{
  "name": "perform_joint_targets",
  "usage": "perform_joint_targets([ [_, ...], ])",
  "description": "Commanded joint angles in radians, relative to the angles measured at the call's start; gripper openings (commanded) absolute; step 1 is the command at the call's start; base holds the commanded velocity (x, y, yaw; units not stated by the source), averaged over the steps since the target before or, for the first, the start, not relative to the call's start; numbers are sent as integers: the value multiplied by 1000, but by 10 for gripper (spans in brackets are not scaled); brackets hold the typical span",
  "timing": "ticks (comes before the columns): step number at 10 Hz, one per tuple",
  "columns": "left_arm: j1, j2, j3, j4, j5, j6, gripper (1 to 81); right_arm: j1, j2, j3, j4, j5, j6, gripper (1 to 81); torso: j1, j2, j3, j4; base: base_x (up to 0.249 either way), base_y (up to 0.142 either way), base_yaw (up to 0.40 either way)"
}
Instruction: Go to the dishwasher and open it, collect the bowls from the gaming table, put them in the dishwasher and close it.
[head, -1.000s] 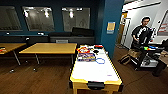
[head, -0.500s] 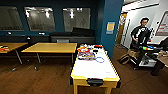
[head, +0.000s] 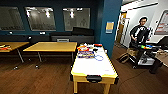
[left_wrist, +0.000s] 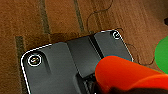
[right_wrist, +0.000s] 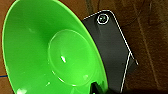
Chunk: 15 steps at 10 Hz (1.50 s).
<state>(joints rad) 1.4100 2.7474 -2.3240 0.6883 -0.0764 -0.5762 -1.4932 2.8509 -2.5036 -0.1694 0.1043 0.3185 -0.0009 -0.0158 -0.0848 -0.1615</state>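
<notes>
Facing the table (head: 93, 65) from its near end, across a brown wood floor (head: 37, 80). Stands mid-room, white top and yellow frame, black slot at the near edge. Carries coloured clutter (head: 86, 51) on its far end, too blurred to sort into bowls or other things; near half of the top bare. Flanked on the left by wooden tables (head: 51, 46), and well off to the right by a person (head: 140, 31) behind a cart (head: 145, 53).

Carrying, by the look of it, a green bowl (right_wrist: 50, 50) close under the right wrist, tilted on its side with the hollow toward the camera, above the floor and touching no furniture. Cannot tell how the right gripper grasps it, or whether clenched or released. Shows also as a green edge in the left wrist view, beside an orange thing (left_wrist: 122, 73) close to that camera, likewise over the floor. Cannot tell the left gripper's state either, nor what the orange thing is.

Judging progress: at least one bowl apparently collected and well apart from the table; possibly more to gather among the clutter. Loading and closing not yet done. No telling the dishwasher's state from here.
</notes>
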Motion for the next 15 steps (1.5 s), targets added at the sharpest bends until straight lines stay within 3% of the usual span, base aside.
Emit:
perform_joint_targets([
  [1, -55, -4, -12, 13, 27, 4, 10, 41, -6, 5, -25, -52, -6, 10, 1, 0, 0, 0, -121, 0, 0],
  [3, -53, -3, -14, 13, 27, 4, 10, 40, -5, 5, -25, -52, -6, 10, 1, 0, 0, 0, -121, 0, 0],
  [8, -53, -3, -14, 13, 27, 4, 10, 35, -3, 5, -27, -51, -6, 10, 1, 0, 86, 0, -121, 0, 0],
  [9, -53, -3, -14, 13, 27, 4, 10, 35, -3, 5, -26, -51, -6, 10, 1, 0, 64, 0, -121, 0, 0],
  [15, -50, -3, -14, 13, 27, 4, 10, 35, 1, 5, -27, -51, -6, 10, 1, -1, 78, 0, -121, 0, 0],
])
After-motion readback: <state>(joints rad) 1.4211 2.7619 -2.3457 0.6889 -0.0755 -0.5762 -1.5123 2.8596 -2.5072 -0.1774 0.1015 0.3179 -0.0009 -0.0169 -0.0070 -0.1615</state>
